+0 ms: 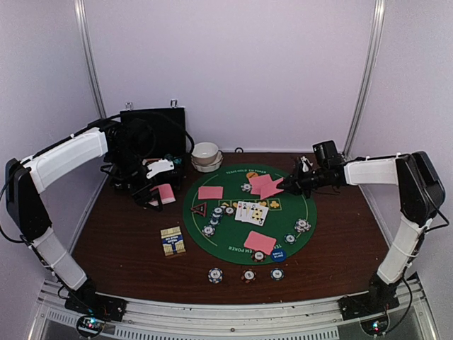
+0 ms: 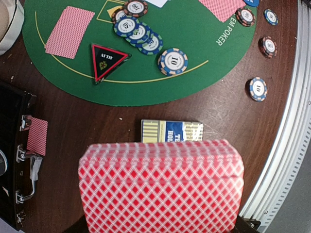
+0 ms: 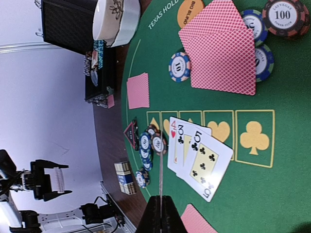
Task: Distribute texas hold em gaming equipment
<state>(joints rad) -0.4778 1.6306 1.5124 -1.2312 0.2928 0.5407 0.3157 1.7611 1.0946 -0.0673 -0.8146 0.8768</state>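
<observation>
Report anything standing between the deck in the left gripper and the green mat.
Nothing visible blocks it. Only the card box lies flat on the wood near the green mat, below the held deck.

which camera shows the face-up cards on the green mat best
The right wrist view: the face-up cards lie fanned and large, reading 4, 3 and 5. The top external view shows them whole but too small to read. The left wrist view catches only a white corner at its top edge.

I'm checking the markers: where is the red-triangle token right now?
In the top view, the red-triangle token lies at the left edge of the green mat, between a face-down card and the blue chips.
</observation>
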